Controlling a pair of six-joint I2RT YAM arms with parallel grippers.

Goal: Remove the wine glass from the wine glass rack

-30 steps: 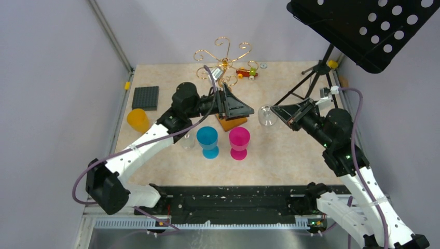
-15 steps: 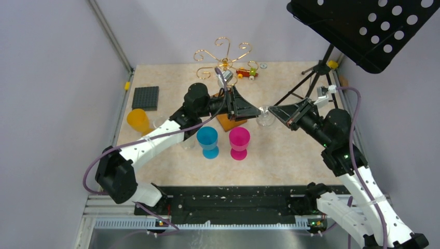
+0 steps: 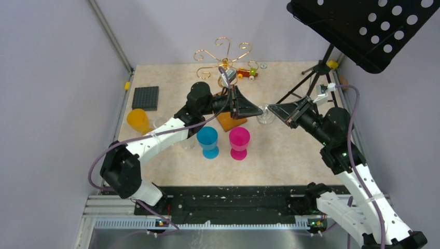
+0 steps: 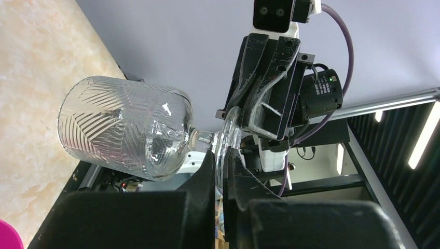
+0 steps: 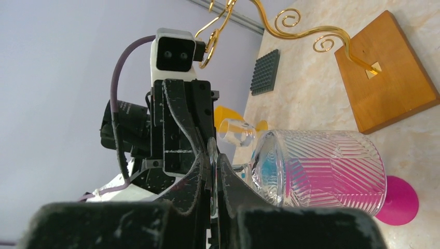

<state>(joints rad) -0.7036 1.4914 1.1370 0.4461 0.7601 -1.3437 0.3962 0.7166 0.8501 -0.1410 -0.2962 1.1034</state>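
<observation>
Beige marbled table (image 3: 290, 150), wine glass rack (image 5: 389, 78), blue cup (image 3: 208, 139), pink cup (image 3: 239, 140), yellow cup (image 3: 137, 120), black studded mat (image 3: 145, 97), music stand (image 3: 363, 26)

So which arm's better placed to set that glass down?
Probably right: left claw and right claw both pinch the wine glass foot, but bare table lies by the right arm; blue cup and pink cup crowd the left.

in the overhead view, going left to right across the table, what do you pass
orange cup → blue cup → pink cup → wine glass → music stand tripod
</observation>
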